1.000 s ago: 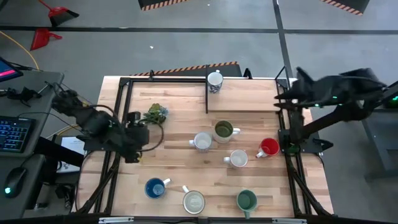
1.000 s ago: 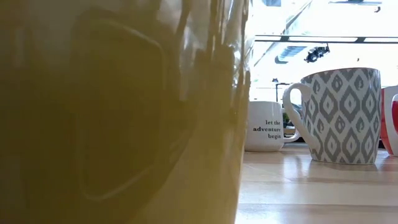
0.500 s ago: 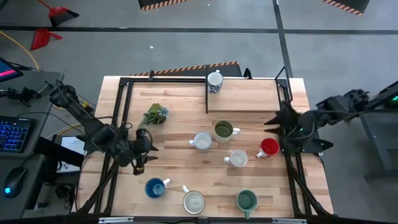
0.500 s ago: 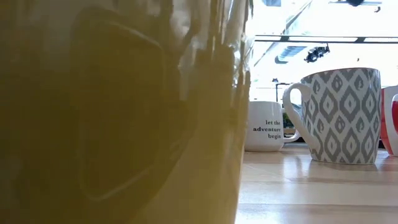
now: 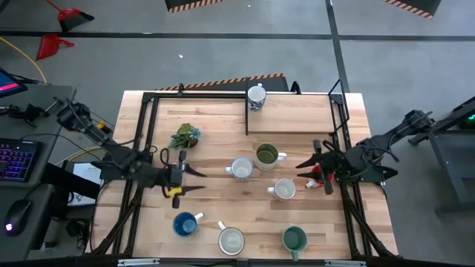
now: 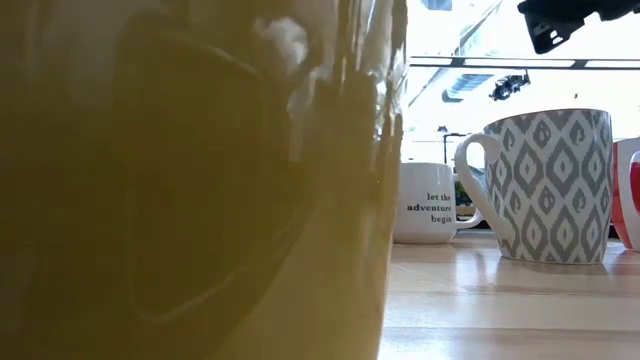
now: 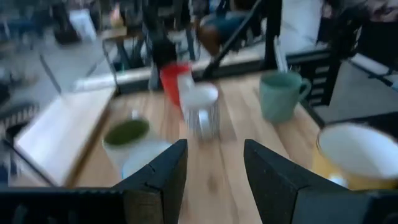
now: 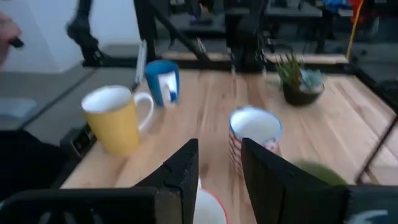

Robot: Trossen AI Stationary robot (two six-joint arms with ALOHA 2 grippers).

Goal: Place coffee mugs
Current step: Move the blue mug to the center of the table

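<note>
Along the near edge of the wooden table, 3 mugs are lined up: a blue mug, a yellow mug and a teal mug. In the low view, the yellow mug fills most of the frame, and a grey patterned mug is seen farther back.

Further in, the left gripper is held above bare wood at the table's left side, its fingers spread apart and nothing between them. A patterned mug and a white-grey mug are set mid-table, with an olive mug just behind. The right gripper is held at the red mug, fingers parted, nothing grasped. A plant sprig lies farther back on the left.

At the far edge, 1 white mug is placed on a raised board.
</note>
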